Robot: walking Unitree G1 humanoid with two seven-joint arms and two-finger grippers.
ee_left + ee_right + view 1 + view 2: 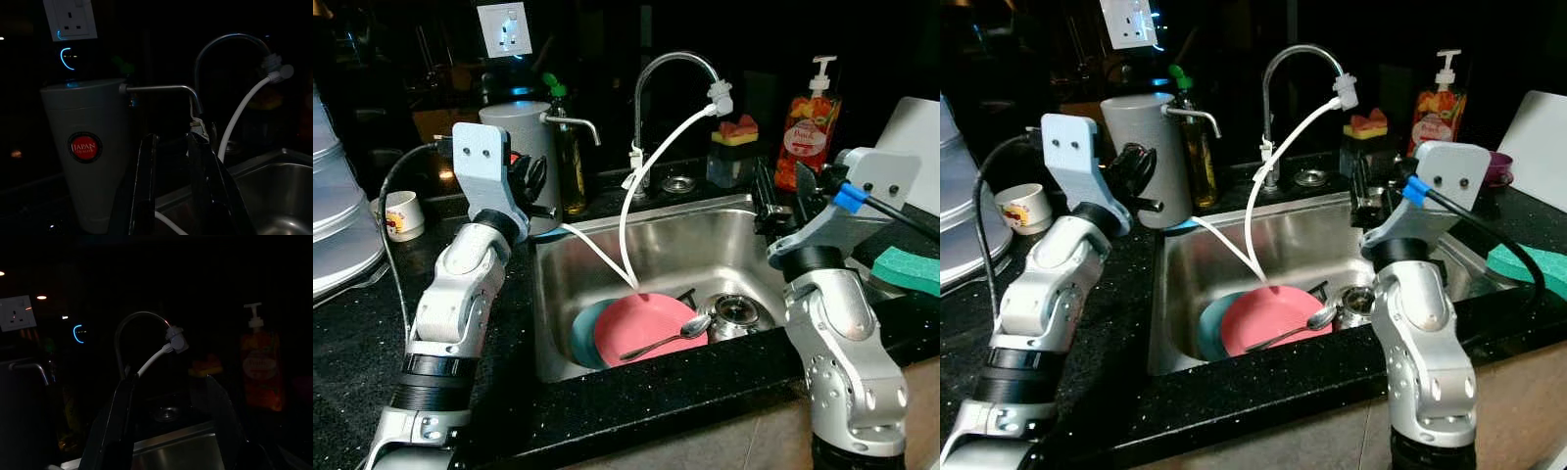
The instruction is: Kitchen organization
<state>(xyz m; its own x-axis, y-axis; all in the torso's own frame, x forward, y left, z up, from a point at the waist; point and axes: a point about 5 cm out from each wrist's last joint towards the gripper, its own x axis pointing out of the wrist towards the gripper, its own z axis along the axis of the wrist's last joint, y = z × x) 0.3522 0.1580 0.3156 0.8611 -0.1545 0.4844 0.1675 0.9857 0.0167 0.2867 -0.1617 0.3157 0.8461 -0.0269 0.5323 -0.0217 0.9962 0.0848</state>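
Black speckled bench (pixel 352 343) carries a steel sink (pixel 607 279) holding a pink plate (pixel 646 328), a teal plate (pixel 582 333) beneath and a spoon (pixel 671 338). Left tool (pixel 173 186), slightly parted and empty, hovers at the sink's left rim beside a grey water filter (pixel 524 147); right tool (pixel 166 426), open and empty, hovers over its right rim.

Pink plate (pixel 646 324) is lying tilted in the sink (pixel 724 240), overlapping a teal plate (pixel 584 328); a spoon (pixel 668 338) is resting across it.

Pink plate (pixel 646 323) over teal plate (pixel 580 333) in steel sink (pixel 705 235), white hose (pixel 636 196), green sponge (pixel 906 269) right of sink, orange soap bottle (pixel 808 132) behind it
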